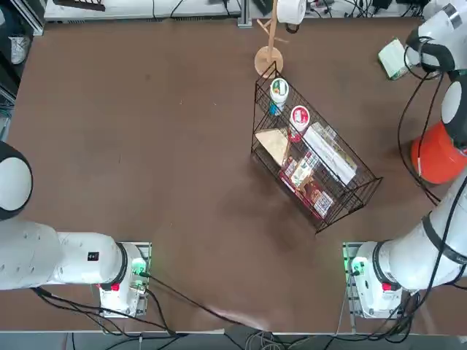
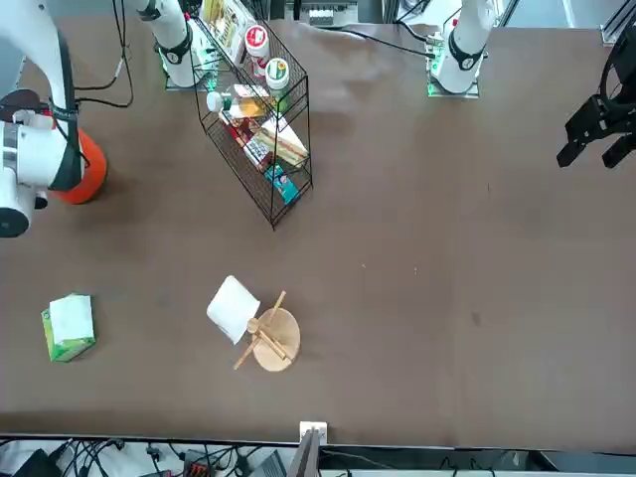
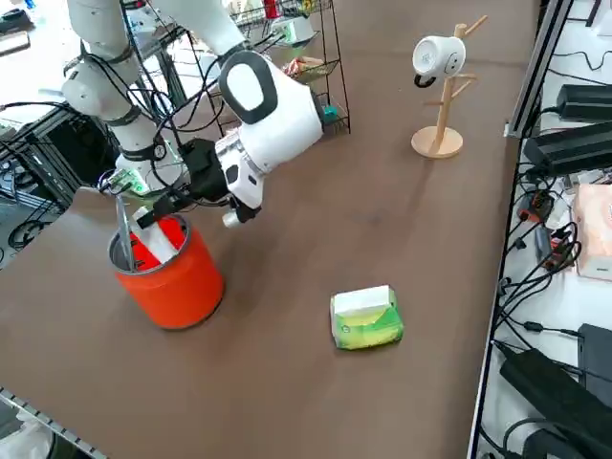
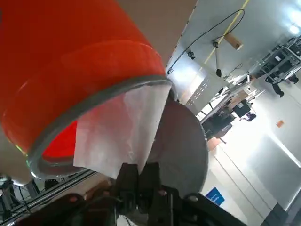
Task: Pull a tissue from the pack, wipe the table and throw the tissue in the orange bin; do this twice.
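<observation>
Wire basket (image 1: 315, 149) stands left of bin (image 1: 440, 154); mug tree (image 3: 442, 134), bearing mug (image 3: 438, 55), behind basket; tissue pack (image 3: 367, 320) behind bin. Right gripper (image 4: 139, 168) at bin mouth, tissue (image 4: 123, 129) between its fingers.

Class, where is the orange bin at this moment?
In the right side view, the orange bin stands on the brown table, left of the green tissue pack, with the right gripper at its rim.

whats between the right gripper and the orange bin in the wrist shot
A white tissue, clamped in the right gripper and hanging into the orange bin's mouth, in the right wrist view.
</observation>
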